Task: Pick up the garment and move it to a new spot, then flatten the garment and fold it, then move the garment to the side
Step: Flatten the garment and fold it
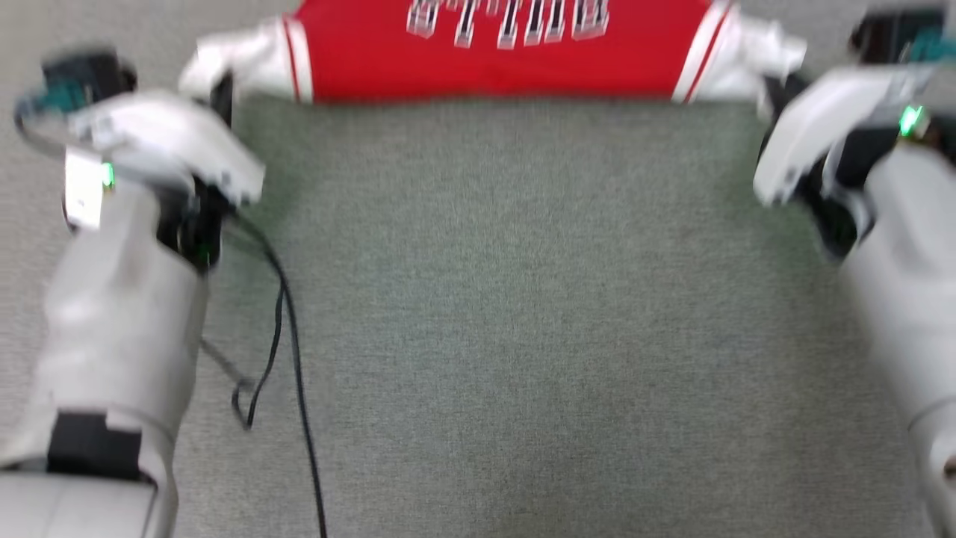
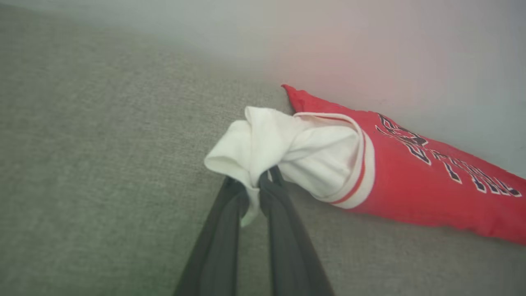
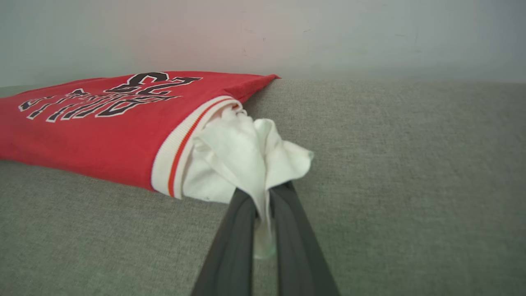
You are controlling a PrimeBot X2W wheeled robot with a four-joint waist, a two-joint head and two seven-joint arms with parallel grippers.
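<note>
**Both grippers clamped on the sleeves, shirt spread at the far edge**

The head view, which is blurred, takes in the full width of the scene. The bright red jersey T-shirt with white short sleeves lies across the top of that view, spread sideways between the two arms, and its black white-outlined lettering reads upside down from there. A thin black cable trails down from the left forearm over the cloth below. A small green light glows on the right arm and another on the left.

The wrist views give what the head view cannot: the grips themselves. The left gripper has its two long dark fingers pressed together on a bunched fold of one white sleeve, and a tongue of white cloth hangs down between them. The right gripper is clamped the same way on the other white sleeve. Red-and-white striped trim shows where each sleeve joins the body.

The shirt's red body rests on a grey-green woven surface. The wrist views also show a pale plain wall rising behind that surface, close to the shirt's far edge, with a faint pink cast above the red cloth.
</note>
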